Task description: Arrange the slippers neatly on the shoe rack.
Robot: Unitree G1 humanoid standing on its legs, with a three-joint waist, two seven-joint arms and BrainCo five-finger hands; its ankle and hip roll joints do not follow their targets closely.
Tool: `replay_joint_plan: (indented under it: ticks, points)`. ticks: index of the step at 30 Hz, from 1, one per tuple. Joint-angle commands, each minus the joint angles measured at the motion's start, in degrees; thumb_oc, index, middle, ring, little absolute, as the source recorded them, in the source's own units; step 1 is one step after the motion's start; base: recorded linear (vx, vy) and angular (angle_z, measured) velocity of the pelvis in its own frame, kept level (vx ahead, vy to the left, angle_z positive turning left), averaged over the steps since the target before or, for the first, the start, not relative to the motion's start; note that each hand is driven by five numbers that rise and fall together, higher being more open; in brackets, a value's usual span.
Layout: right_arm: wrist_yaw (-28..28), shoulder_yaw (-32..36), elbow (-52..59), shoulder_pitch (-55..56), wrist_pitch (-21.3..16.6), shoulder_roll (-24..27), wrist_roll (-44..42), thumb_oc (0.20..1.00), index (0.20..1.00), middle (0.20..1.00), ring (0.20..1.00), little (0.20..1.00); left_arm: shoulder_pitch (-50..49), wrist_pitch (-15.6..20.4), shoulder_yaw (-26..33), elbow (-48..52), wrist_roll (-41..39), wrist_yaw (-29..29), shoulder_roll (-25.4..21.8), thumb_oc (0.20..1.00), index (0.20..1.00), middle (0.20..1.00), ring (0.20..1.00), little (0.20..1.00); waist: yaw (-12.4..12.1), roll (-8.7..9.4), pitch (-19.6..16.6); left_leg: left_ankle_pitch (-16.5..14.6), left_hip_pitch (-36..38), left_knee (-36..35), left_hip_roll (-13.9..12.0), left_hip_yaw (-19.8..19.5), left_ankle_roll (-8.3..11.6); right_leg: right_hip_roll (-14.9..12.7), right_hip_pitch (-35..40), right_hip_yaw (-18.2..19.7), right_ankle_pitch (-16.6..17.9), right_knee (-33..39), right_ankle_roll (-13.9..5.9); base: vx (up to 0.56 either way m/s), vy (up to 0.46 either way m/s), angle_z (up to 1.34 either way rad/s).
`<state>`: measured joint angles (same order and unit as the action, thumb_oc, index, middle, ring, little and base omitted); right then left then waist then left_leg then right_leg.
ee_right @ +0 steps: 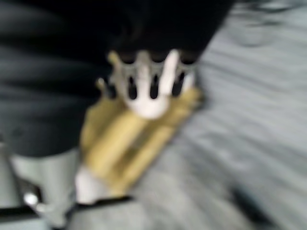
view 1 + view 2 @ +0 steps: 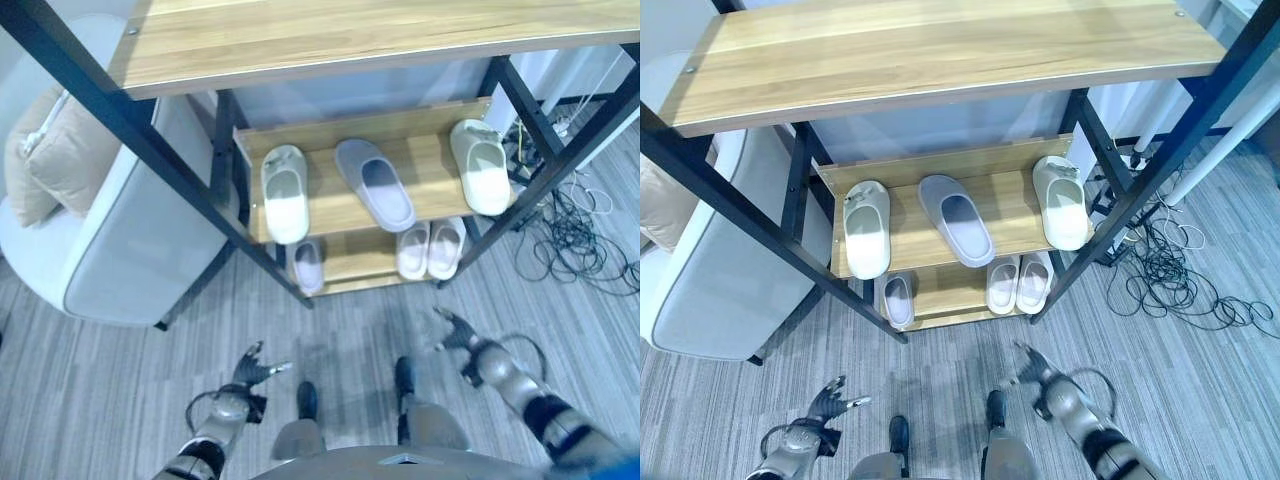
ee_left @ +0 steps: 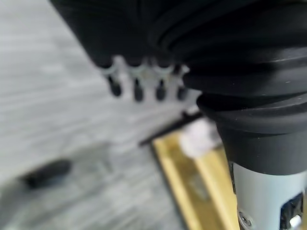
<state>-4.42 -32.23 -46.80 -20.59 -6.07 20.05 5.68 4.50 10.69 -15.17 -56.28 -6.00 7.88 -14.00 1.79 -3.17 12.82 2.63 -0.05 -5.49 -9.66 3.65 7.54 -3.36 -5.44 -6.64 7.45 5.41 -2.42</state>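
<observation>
The wooden shoe rack point(image 2: 420, 160) has a black frame. Its middle shelf holds a cream slipper point(image 2: 284, 192) at the left, a grey slipper point(image 2: 374, 183) in the middle, angled, and a cream slipper point(image 2: 481, 165) at the right. On the bottom shelf point(image 2: 355, 262) lie a single pale slipper point(image 2: 308, 265) and a pair of pale slippers point(image 2: 431, 249). My left hand point(image 2: 250, 370) hangs low over the floor, open and empty. My right hand point(image 2: 455, 332) is also open, in front of the rack's lower right corner.
A grey armchair point(image 2: 130, 240) with a beige cushion point(image 2: 60, 150) stands left of the rack. Tangled cables point(image 2: 575, 240) lie on the floor to the right. The rack's top shelf point(image 2: 380, 35) overhangs the lower ones. Grey carpet point(image 2: 120, 380) spreads in front.
</observation>
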Motion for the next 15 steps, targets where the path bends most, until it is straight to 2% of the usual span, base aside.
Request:
replay_joint_plan:
  ticks: [1, 5, 12, 14, 15]
  points:
    - [2.4, -2.8, 3.8, -3.5, -2.6, 0.7, -2.0, 1.0, 1.0, 1.0, 1.0, 1.0, 3.2, 1.4, -5.5, -3.9, 2.6, 0.9, -0.1, 1.0, 1.0, 1.0, 1.0, 1.0, -0.8, -1.84, -0.2, 2.7, -3.8, 0.5, -0.9, -2.4, -0.95, -2.2, -5.4, 2.3, -12.9, -14.7, -3.15, 0.0, 0.0, 0.0]
    - [4.2, -7.6, 7.7, -6.1, -2.7, -0.3, 0.9, 1.0, 1.0, 1.0, 1.0, 1.0, 3.3, 1.0, -6.5, -6.2, 4.1, 0.6, 0.7, 1.0, 1.0, 1.0, 1.0, 1.0, -1.3, -1.07, -0.1, 2.7, -3.7, 0.5, -1.3, -2.0, -0.89, -1.9, -5.3, 2.3, -13.1, -14.6, -3.15, 0.01, -0.004, 0.0]
    - [5.5, -12.0, 15.8, -9.1, -4.0, -1.6, 4.4, 1.0, 1.0, 1.0, 1.0, 1.0, 2.9, 0.4, -7.5, -9.0, 7.4, 0.8, 0.8, 1.0, 1.0, 1.0, 1.0, 1.0, -1.6, 0.43, 0.0, 2.4, -3.4, 0.5, -2.0, -1.9, -0.63, -1.6, -4.4, 2.2, -13.3, -14.0, -3.17, 0.03, -0.016, -0.01]
    - [0.6, -10.6, 22.8, -10.4, -5.6, 1.8, 11.9, 1.0, 1.0, 1.0, 1.0, 1.0, 2.6, 0.5, -6.6, -10.2, 8.2, 1.8, 1.2, 1.0, 1.0, 1.0, 1.0, 1.0, -1.4, 0.72, 0.0, 2.2, -3.2, 0.5, -2.2, -1.6, -0.56, -1.5, -4.2, 2.2, -13.3, -13.9, -3.29, 0.02, 0.007, 0.0]
    - [-4.2, -8.3, 28.9, -10.9, -6.8, 4.8, 19.1, 1.0, 1.0, 1.0, 1.0, 1.0, 2.3, 0.6, -6.0, -11.2, 8.8, 3.0, 1.4, 1.0, 1.0, 1.0, 1.0, 1.0, -1.1, 0.95, 0.0, 2.0, -3.1, 0.5, -2.4, -1.5, -0.58, -1.4, -4.2, 2.2, -13.3, -13.8, -3.36, 0.04, 0.025, 0.0]
